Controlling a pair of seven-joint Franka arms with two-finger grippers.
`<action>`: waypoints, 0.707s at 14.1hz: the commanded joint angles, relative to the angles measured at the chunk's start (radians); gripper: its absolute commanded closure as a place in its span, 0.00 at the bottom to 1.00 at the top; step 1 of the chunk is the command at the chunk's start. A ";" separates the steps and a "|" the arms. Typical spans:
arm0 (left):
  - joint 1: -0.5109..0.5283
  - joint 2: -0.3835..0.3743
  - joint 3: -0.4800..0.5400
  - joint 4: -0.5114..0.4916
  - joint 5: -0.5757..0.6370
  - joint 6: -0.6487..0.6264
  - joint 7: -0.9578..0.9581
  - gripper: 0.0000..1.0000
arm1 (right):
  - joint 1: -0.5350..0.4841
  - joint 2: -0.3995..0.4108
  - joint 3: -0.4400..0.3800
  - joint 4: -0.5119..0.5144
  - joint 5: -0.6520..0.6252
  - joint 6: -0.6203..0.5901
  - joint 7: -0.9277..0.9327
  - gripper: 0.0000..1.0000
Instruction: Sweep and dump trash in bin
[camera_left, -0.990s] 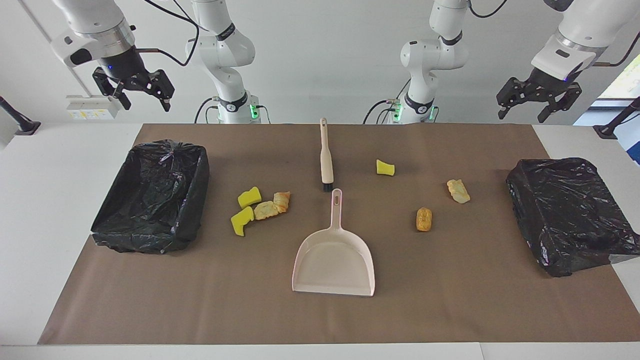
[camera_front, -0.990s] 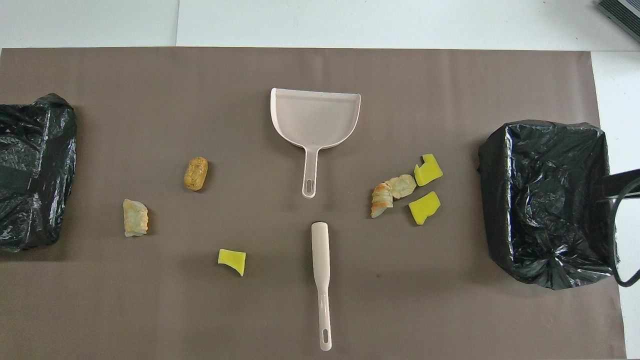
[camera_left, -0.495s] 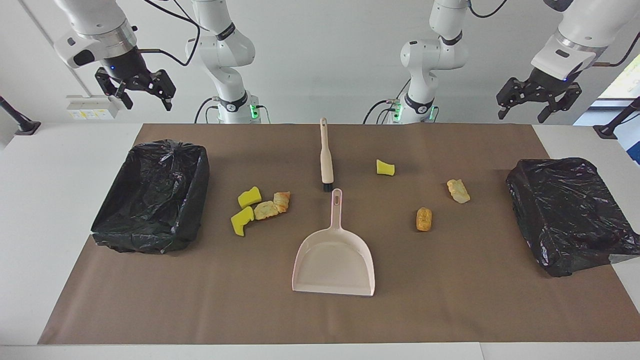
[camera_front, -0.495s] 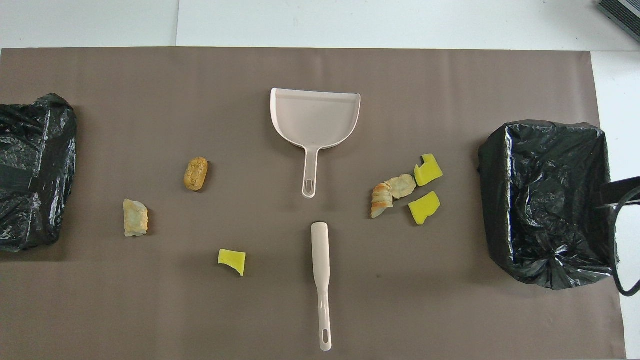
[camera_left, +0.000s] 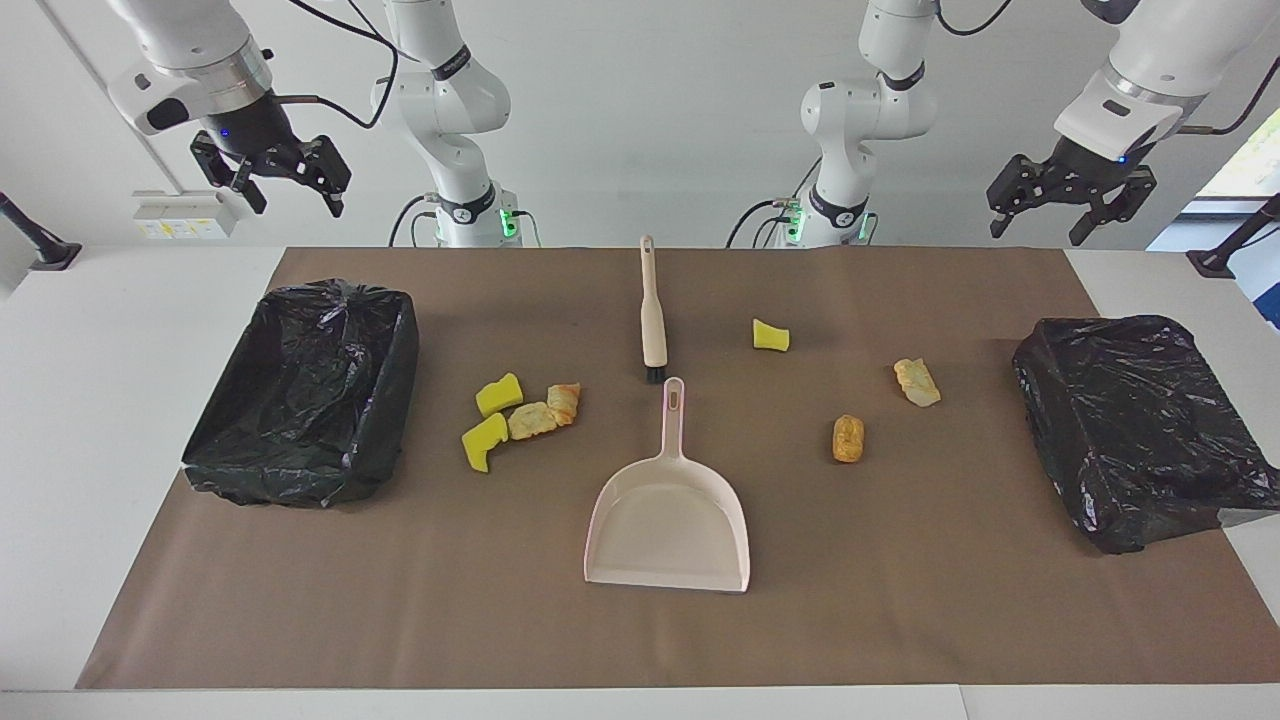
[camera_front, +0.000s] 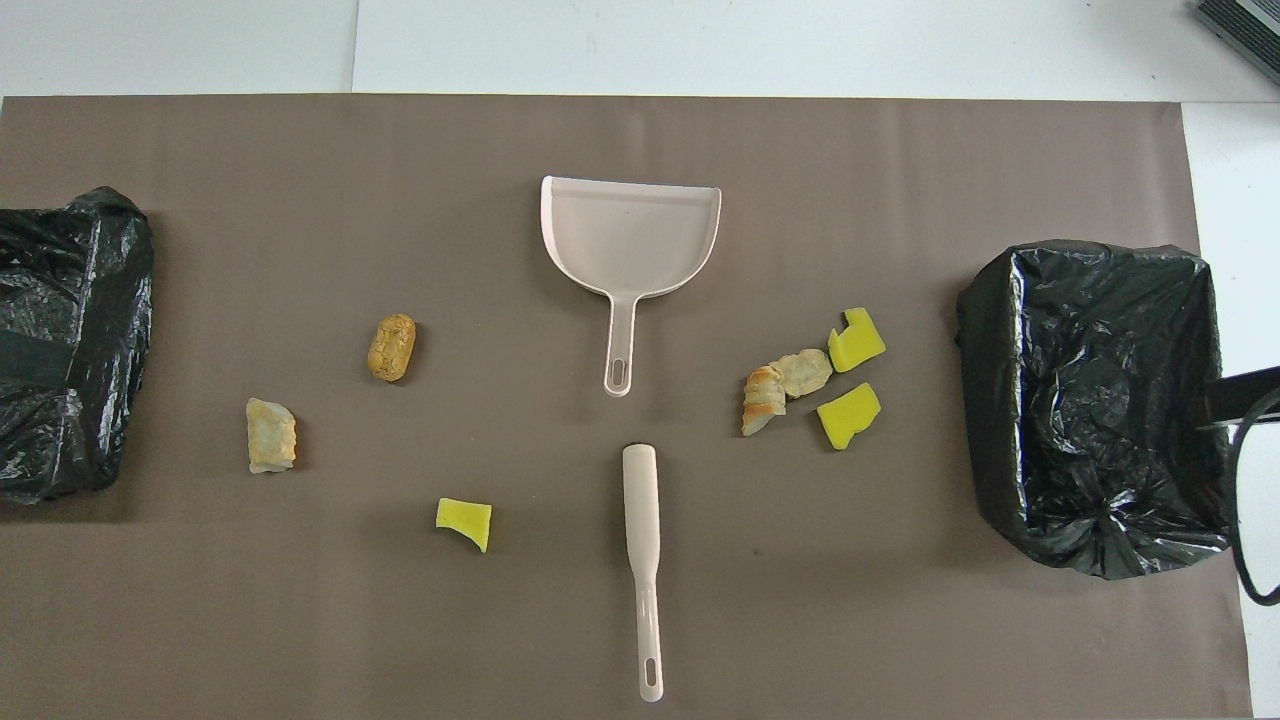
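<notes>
Bin by the left arm's end is cut off overhead.

Plain white wall, white table, brown mat, bright window at one side

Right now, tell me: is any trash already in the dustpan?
No, the dustpan lies empty, and all seven scraps, such as the yellow sponge chunk, sit on the brown mat around it.

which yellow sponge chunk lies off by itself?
The yellow sponge chunk toward the left arm's end, beside the brush; the other two sit clustered with pastry lumps near the open bin.
</notes>
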 joint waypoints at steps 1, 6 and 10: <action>-0.065 -0.140 -0.004 -0.198 0.005 0.046 -0.058 0.00 | -0.004 -0.023 -0.003 -0.025 0.016 -0.003 -0.025 0.00; -0.294 -0.339 -0.009 -0.541 0.002 0.193 -0.274 0.00 | 0.002 -0.037 -0.003 -0.045 0.016 -0.007 -0.020 0.00; -0.534 -0.344 -0.013 -0.642 -0.018 0.266 -0.544 0.00 | 0.011 -0.056 0.005 -0.076 0.002 -0.007 0.042 0.00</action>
